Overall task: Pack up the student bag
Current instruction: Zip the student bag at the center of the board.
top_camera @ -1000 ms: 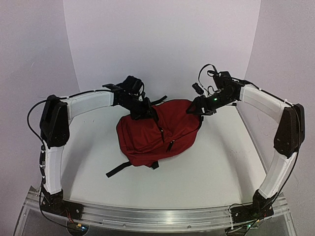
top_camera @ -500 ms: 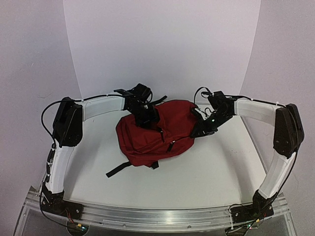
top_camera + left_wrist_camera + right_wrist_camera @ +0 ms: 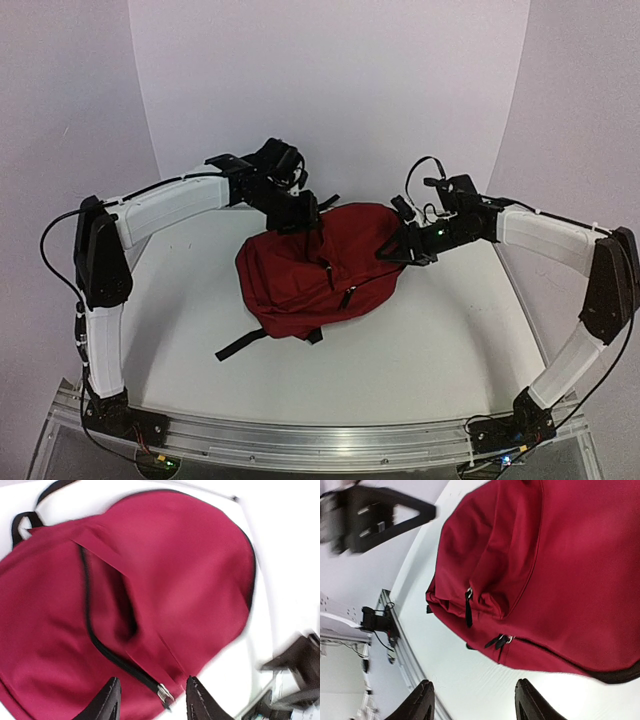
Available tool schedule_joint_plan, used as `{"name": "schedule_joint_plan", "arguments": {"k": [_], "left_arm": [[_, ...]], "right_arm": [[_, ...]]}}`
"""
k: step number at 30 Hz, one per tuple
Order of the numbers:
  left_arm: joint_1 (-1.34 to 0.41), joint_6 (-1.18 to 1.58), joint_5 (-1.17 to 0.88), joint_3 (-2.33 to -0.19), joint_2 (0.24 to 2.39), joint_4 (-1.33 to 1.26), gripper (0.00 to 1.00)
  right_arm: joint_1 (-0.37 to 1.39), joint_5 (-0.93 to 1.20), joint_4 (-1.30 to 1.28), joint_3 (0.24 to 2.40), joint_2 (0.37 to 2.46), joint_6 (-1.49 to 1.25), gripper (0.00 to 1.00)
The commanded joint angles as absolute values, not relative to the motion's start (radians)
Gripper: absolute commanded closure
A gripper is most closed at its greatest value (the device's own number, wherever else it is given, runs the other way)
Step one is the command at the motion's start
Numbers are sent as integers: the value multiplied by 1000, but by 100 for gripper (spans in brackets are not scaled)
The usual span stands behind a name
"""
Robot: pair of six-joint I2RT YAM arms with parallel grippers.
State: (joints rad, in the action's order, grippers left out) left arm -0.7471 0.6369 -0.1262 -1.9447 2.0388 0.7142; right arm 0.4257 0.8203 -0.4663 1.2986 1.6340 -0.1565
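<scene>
Now | student bag (image 3: 320, 270): soft, likely light, will sag | best hold: zipper pull (image 3: 164, 694) | left gripper (image 3: 152, 702): released, empty | right gripper (image 3: 472, 700): released, empty

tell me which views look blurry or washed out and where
Left wrist: the dark red soft fabric backpack is smeared, the white table blown out. Right wrist: backpack fairly sharp, the black left arm at top left blurred. Top external: sharp, evenly lit, soft shadows.

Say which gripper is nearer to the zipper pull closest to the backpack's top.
Left. The left gripper hovers just above that zipper pull; the right gripper is at the right edge of the backpack.
</scene>
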Motion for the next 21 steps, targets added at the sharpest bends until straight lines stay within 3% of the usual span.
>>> {"name": "schedule_joint_plan", "arguments": {"k": [1,7,21], "left_arm": [[-855,614,-138,-1951,1996,835,58],[-939,761,-103,-1888,2022,793,64],[-943,905,-11,-1838,2073,814,70]], "right_arm": [[449,836,-272,1200,1599,-372,46],[454,832,-232,1165,1606,-409,46],[461,824,-222,1156,1590,-402,46]]}}
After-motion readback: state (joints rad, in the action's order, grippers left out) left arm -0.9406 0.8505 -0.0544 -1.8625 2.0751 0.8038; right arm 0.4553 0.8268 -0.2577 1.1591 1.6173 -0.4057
